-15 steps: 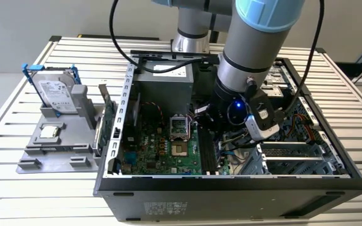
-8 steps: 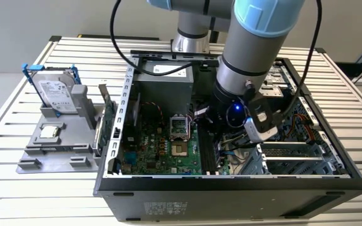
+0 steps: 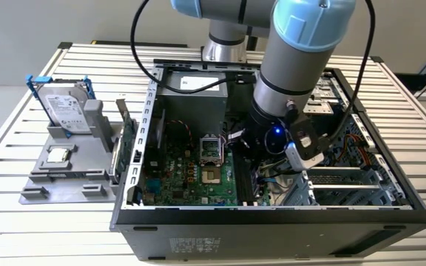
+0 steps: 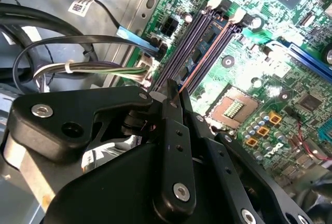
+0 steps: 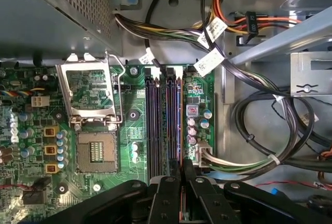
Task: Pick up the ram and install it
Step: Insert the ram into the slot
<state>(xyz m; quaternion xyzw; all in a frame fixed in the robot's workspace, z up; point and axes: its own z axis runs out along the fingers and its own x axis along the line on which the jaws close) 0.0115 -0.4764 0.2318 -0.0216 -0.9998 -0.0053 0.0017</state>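
A: Inside the open PC case [image 3: 272,213], over the motherboard [image 5: 129,130], the gripper [image 5: 182,175] was seen with fingers [image 4: 174,130] nearly together, clamped on the ram [image 4: 179,90], which was held edge-on.

B: Position of the stick?

A: Its edge was seen just above the memory slots [image 5: 165,125], beside the CPU socket [image 5: 96,151]. Not judged seated yet.

B: Advice: stick kept parallel to one slot, notch matched, latches [image 4: 238,16] checked open, force applied evenly and straight down.

Silver-grey arm [image 3: 290,72] with pale-blue joint caps, black cables, and a black screw-studded tool [image 4: 174,105].
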